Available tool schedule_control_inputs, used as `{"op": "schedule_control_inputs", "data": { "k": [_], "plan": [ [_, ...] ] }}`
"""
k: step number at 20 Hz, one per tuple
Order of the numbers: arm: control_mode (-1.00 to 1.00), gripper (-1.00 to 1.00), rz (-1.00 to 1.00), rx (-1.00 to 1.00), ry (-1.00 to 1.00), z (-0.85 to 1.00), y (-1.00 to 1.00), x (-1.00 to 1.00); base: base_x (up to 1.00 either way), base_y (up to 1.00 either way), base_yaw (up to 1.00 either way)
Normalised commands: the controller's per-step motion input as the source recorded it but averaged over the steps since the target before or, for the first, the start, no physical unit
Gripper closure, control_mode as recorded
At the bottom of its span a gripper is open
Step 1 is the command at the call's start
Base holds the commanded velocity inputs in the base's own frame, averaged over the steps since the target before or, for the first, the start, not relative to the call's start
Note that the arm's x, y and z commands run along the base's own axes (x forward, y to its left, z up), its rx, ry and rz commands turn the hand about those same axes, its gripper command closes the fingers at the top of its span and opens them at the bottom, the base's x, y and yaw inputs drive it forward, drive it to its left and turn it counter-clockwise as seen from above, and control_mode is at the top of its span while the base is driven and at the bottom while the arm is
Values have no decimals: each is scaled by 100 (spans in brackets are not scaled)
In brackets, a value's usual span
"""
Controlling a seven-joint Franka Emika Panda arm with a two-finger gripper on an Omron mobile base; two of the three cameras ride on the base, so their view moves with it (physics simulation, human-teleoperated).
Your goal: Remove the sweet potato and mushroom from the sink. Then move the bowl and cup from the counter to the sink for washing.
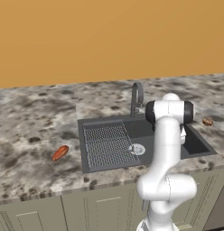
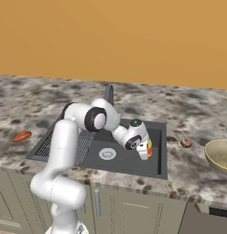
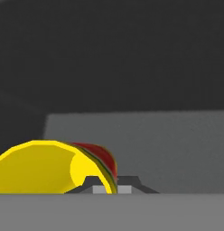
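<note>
While your sweet potato (image 2: 21,136) lies on the tabletop (image 2: 188,114) left of the sink (image 2: 159,153), long axis slanting, your pincer (image 2: 147,153) is clamped on the cup (image 2: 149,148) over the basin's right end; mushroom (image 2: 186,143) and bowl (image 2: 219,154) sit right of it.

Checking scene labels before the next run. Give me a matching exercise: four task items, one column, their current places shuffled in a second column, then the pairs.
Things:
1. sweet potato
2. mushroom
3. bowl
4. cup

Places:
A. held in the shut gripper over the sink basin
B. on the counter left of the sink, lying alone
C. on the counter at the far right, cut by the edge of the right base view
D. on the counter just right of the sink, between basin and bowl

Pairs: 1-B, 2-D, 3-C, 4-A
</note>
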Motion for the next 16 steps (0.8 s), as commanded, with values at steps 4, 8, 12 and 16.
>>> {"op": "schedule_control_inputs", "data": {
  "k": [4, 8, 12, 16],
  "plan": [
    [-100, 100, -6, 0, 0, -9, -7, 27, 0, 0, 0],
    [-100, 100, -6, 0, 0, -10, -9, 23, 0, 0, 0],
    [-100, 100, -6, 0, 0, -13, -10, 18, 0, 0, 0],
    [-100, 100, -6, 0, 0, -15, -11, 17, 0, 0, 0]
  ]
}}
